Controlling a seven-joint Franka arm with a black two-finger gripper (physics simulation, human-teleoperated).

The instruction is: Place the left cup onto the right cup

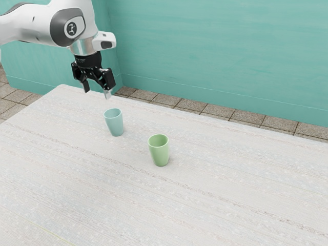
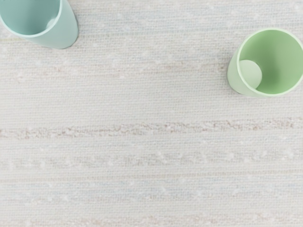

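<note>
A teal cup (image 1: pixel 114 122) stands upright on the pale table (image 1: pixel 215 205), to the exterior view's left of a light green cup (image 1: pixel 159 149), also upright. The two are a short gap apart. My black gripper (image 1: pixel 97 90) hangs in the air above and slightly behind the teal cup, open, with nothing between its fingers. From the wrist camera I look down into both cups: the teal cup (image 2: pixel 40 21) and the green cup (image 2: pixel 266 62), each empty.
A teal wall (image 1: pixel 220 46) rises behind the table, with a strip of brown floor tiles (image 1: pixel 230 114) at its foot. The table's far edge runs just behind the gripper.
</note>
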